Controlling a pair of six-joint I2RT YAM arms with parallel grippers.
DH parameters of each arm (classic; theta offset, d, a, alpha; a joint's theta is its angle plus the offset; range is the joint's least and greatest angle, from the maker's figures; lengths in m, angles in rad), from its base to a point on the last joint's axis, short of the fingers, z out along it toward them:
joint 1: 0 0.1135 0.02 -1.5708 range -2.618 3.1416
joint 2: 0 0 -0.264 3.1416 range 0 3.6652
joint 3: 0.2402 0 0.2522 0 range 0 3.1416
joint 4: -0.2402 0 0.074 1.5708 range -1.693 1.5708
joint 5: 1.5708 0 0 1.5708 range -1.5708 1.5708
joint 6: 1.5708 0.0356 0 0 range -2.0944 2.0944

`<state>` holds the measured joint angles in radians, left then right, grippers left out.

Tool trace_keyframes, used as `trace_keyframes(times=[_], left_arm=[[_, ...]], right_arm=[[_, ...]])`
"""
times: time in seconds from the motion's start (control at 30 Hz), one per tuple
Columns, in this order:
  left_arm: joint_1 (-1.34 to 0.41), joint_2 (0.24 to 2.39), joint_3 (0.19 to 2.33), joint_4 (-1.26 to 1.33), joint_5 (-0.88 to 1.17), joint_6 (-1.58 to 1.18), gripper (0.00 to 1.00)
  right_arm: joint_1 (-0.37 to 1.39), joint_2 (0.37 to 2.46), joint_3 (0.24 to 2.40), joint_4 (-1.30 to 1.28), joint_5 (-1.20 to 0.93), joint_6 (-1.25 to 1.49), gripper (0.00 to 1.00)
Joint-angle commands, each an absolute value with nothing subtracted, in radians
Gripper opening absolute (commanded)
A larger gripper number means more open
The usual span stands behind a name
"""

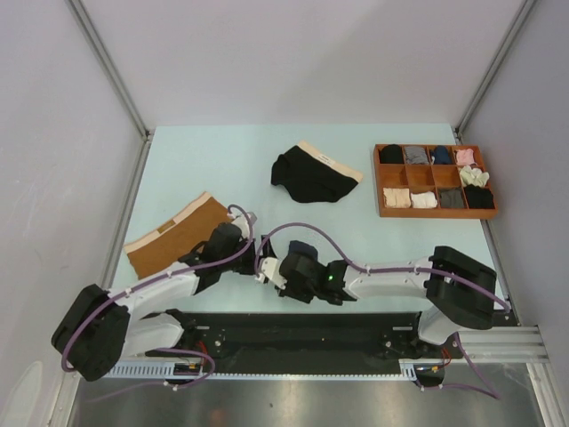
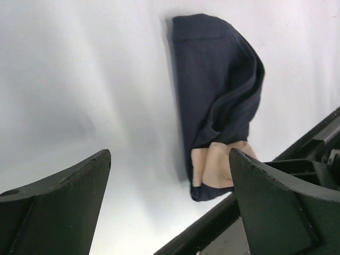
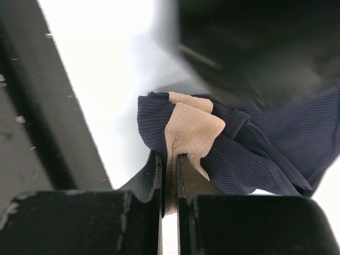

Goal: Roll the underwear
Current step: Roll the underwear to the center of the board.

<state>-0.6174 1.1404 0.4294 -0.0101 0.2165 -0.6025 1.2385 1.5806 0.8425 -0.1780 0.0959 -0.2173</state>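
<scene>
The navy blue underwear (image 2: pixel 218 90) lies folded in a long flat strip on the pale table, its beige waistband (image 3: pixel 188 130) at the near end. My right gripper (image 3: pixel 170 159) is shut on that waistband. My left gripper (image 2: pixel 170 159) hangs open just short of the strip, nothing between its fingers. From above, both grippers meet near the table's front edge: the left (image 1: pixel 242 253), the right (image 1: pixel 283 265), with a bit of navy (image 1: pixel 300 248) showing behind them. The rust-brown underwear (image 1: pixel 178 233) lies flat at the left. The black underwear (image 1: pixel 313 174) lies flat at the middle back.
A wooden compartment tray (image 1: pixel 436 213) with several rolled garments stands at the back right. The black mounting rail (image 1: pixel 302 334) runs along the near edge, close under both grippers. Grey walls close in the table's sides.
</scene>
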Motion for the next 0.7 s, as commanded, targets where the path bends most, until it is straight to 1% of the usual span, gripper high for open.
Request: trace_keyframes(times=[0.0, 0.03, 0.13, 0.27, 0.33, 0.4, 0.53, 0.67], left_arm=[[-0.611, 1.045, 0.362, 0.030, 0.135, -0.601, 0.97], [-0.611, 1.017, 0.348, 0.047, 0.124, -0.597, 0.97], [-0.612, 0.927, 0.296, 0.124, 0.138, -0.565, 0.96], [-0.624, 0.871, 0.249, 0.201, 0.208, -0.512, 0.92], [-0.641, 0.862, 0.216, 0.270, 0.232, -0.497, 0.91], [-0.649, 0.864, 0.190, 0.317, 0.278, -0.492, 0.90], [-0.667, 0.900, 0.183, 0.391, 0.295, -0.477, 0.87], [-0.683, 1.012, 0.201, 0.442, 0.296, -0.469, 0.85]], right_arm=[[1.160, 1.530, 0.859, -0.236, -0.159, -0.166, 0.00], [1.145, 1.523, 0.859, -0.233, -0.220, -0.163, 0.00], [1.074, 1.522, 0.862, -0.221, -0.311, -0.153, 0.00], [0.974, 1.537, 0.861, -0.204, -0.417, -0.141, 0.00], [0.947, 1.555, 0.861, -0.195, -0.472, -0.137, 0.00], [0.899, 1.565, 0.859, -0.180, -0.511, -0.123, 0.00], [0.818, 1.604, 0.867, -0.155, -0.606, -0.110, 0.00], [0.758, 1.647, 0.877, -0.141, -0.667, -0.101, 0.00]])
